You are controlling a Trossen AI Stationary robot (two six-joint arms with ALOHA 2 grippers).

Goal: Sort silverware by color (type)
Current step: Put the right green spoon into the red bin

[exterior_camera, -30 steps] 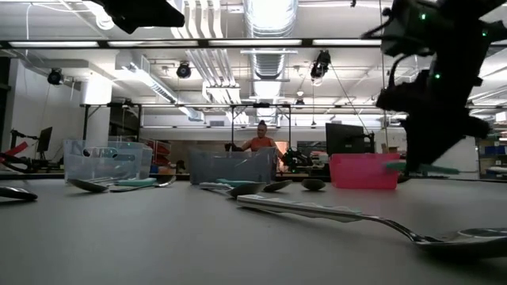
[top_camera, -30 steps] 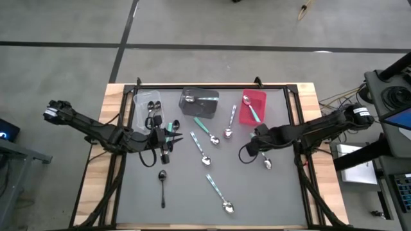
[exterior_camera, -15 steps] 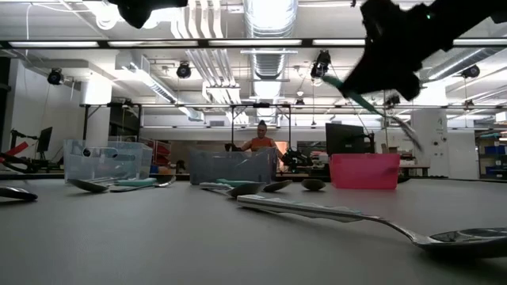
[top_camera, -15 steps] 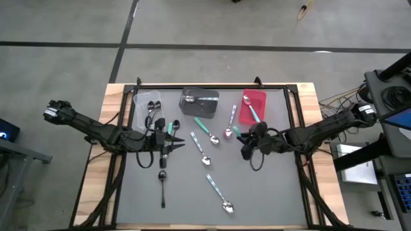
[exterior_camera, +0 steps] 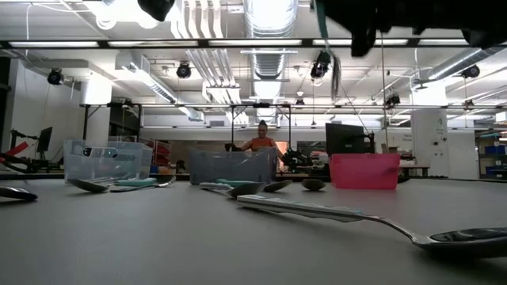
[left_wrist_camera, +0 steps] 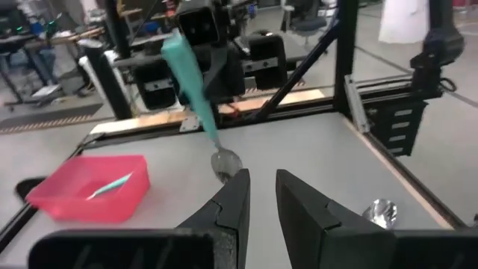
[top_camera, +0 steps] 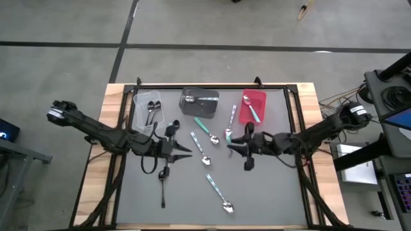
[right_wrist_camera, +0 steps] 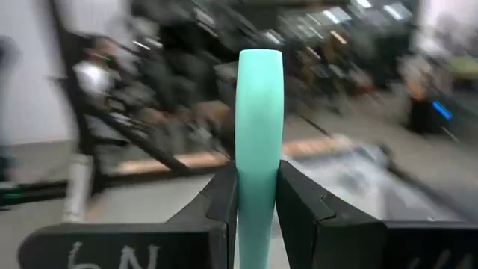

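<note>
My right gripper [right_wrist_camera: 259, 187] is over the middle of the grey mat [top_camera: 276, 192], shut on a teal-handled spoon [left_wrist_camera: 196, 82] that hangs in the air. My left gripper [left_wrist_camera: 261, 190] faces it from the table's left, level. Its fingers stand a little apart with nothing between them. The spoon's silver bowl [left_wrist_camera: 224, 161] hangs just beyond those fingertips. More silverware lies flat on the mat: a black spoon [top_camera: 162, 186], a silver one [top_camera: 201, 151] and teal-handled ones [top_camera: 204, 125]. My right gripper pinches the spoon's teal handle [right_wrist_camera: 259, 149] between its two fingers, which lie across it. The fingers come level from the table's right side. The handle's wide end [right_wrist_camera: 259, 60] sticks up past them. The spoon hangs slanting, bowl down, clear of the mat.
Along the far edge stand a clear bin [top_camera: 142, 112] with black spoons, a dark grey bin [top_camera: 199, 102] with a silver spoon and a red bin [top_camera: 253, 112] with a teal-handled spoon. Black frame rails [top_camera: 302, 128] border the mat. The near half holds only a few spoons.
My right gripper has risen with the teal-handled spoon and gone toward the table's left. It has tipped from pointing down to level, and the spoon has swung from level to hanging bowl down. My left gripper has gone mainly toward the table's near edge and tipped up to level.
</note>
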